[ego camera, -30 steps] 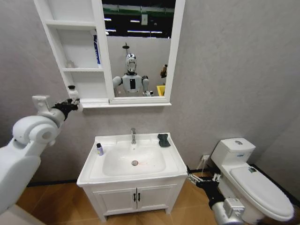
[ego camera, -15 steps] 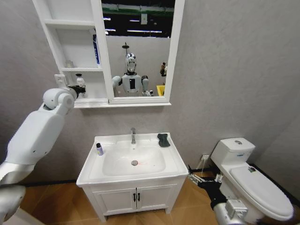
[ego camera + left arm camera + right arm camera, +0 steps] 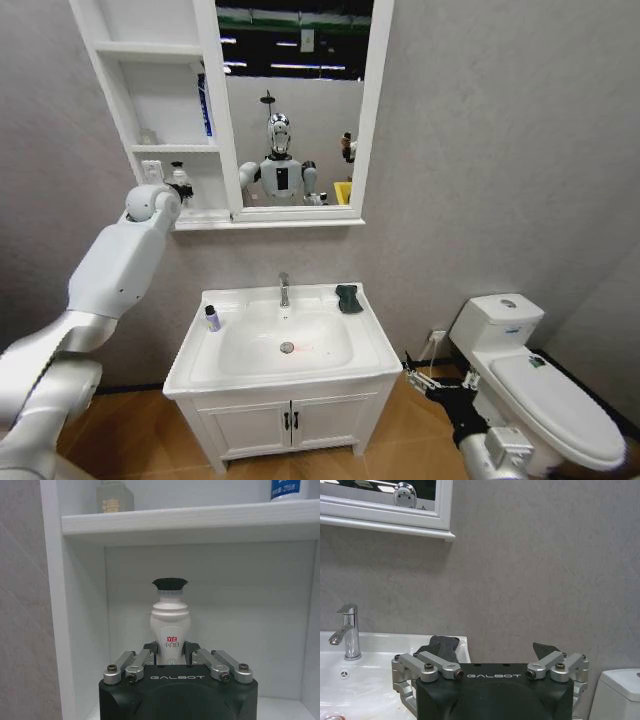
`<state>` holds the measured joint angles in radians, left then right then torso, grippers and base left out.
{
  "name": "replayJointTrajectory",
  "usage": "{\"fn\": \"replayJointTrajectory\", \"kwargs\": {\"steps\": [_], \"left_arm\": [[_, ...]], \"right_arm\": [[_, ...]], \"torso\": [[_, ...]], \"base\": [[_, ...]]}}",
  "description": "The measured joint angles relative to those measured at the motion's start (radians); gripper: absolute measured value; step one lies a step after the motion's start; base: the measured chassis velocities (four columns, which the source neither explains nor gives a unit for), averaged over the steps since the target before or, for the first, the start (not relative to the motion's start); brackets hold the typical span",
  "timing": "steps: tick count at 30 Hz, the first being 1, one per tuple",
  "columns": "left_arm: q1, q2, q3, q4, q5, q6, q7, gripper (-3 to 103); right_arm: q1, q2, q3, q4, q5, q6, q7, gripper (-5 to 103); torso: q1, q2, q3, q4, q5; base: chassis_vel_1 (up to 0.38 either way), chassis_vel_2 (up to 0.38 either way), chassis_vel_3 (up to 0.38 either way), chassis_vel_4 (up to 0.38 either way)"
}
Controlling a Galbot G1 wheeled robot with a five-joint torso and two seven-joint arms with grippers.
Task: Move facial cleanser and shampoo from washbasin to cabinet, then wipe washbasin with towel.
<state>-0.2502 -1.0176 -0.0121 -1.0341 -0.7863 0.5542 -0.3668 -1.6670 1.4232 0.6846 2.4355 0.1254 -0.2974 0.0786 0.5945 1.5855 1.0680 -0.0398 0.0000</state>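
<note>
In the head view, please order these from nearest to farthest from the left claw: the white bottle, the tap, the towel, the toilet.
1. White bottle, held in the left claw at the cabinet's lowest shelf.
2. Tap, behind the basin.
3. Towel, basin's back right corner.
4. Toilet, far right.

Glossy white shells on the left arm [image 3: 110,275], rounded and tapering toward a ball-like wrist joint. Black at the left gripper [image 3: 170,656]: a matte black housing lettered GALBOT in pale capitals, with silver linkage bars on either side pinned by dark hex screws. Same build on the right gripper [image 3: 495,660] (same lettering, same silver links and screws), with black finger tips. Thin cables and a grey block near the right wrist, seen from the head
</note>
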Motion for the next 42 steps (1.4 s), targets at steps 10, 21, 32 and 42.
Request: {"fn": "replayJointTrajectory", "kwargs": {"steps": [10,21,32,42], "left_arm": [[0.007,-0.029,-0.050,0.057,0.098,-0.018,0.020,38],[0.075,0.011,-0.088,-0.065,0.064,0.014,-0.009,81],[0.501,0.218,-0.305,-0.677,-0.048,0.069,-0.111,100],[1.096,-0.020,-0.426,-0.874,0.274,-0.146,-0.044,100]], "right_arm": [[0.005,-0.004,0.003,-0.012,0.002,0.005,-0.003,100],[0.010,-0.003,0.003,-0.013,0.002,0.005,-0.004,100],[0.016,0.010,-0.011,-0.031,-0.001,0.012,-0.004,100],[0.018,0.001,-0.008,-0.047,0.002,0.017,-0.007,100]], "torso": [[0.000,0.000,0.000,-0.0002,0.0000],[0.000,0.000,0.000,-0.0005,0.0000],[0.000,0.000,0.000,0.0007,0.0002],[0.000,0.000,0.000,-0.0005,-0.0004]], "base": [[0.000,0.000,0.000,0.000],[0.000,0.000,0.000,0.000],[0.000,0.000,0.000,0.000],[0.000,0.000,0.000,0.000]]}}
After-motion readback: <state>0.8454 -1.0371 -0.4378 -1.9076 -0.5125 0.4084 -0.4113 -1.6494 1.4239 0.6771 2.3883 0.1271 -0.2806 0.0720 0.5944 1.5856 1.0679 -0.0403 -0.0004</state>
